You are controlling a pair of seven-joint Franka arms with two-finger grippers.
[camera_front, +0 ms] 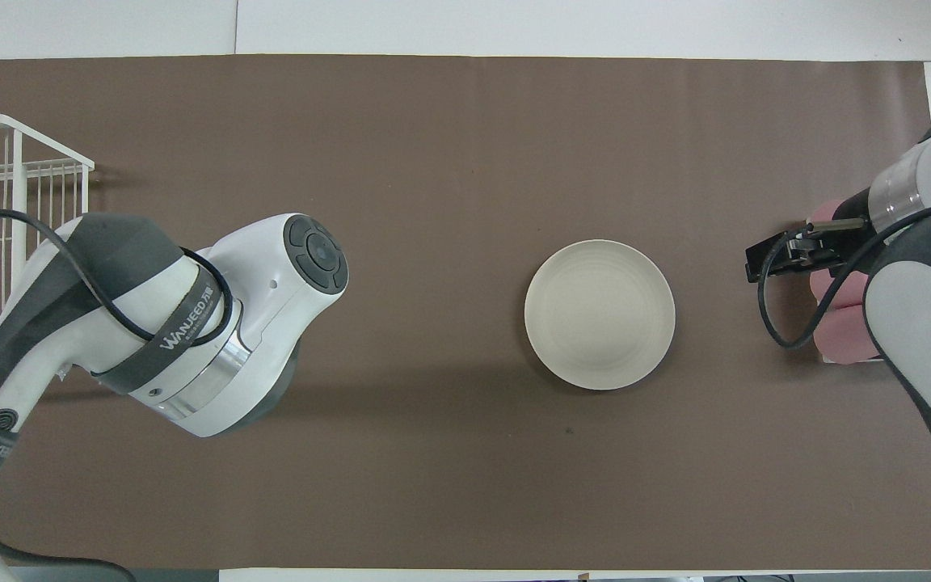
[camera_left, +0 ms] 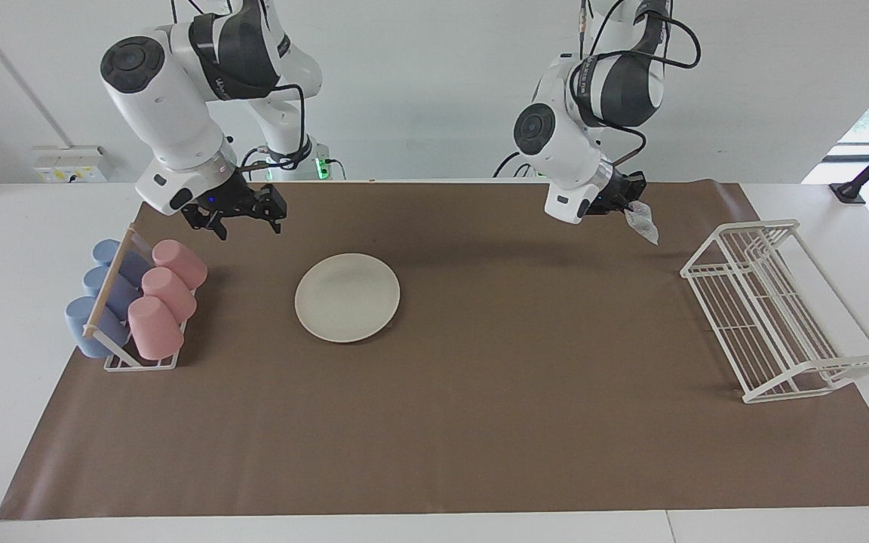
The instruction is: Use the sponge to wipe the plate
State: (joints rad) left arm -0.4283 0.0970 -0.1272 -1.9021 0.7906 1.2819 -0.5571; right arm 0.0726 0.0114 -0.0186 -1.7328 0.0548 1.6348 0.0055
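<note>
Meanwhile, the left gripper (camera_left: 633, 202) was clenched on the sponge (camera_left: 643, 224), held up in the air over the brown mat (camera_left: 480, 422) near the edge closest to the robots, toward the left arm's end, close to the white wire rack (camera_left: 774, 309). The plate (camera_left: 347, 297) lay flat on the mat, toward the right arm's end. The right gripper (camera_left: 242, 220) hung with its fingers spread and empty above the mat, beside the rack of pink and blue cups (camera_left: 136, 302).
</note>
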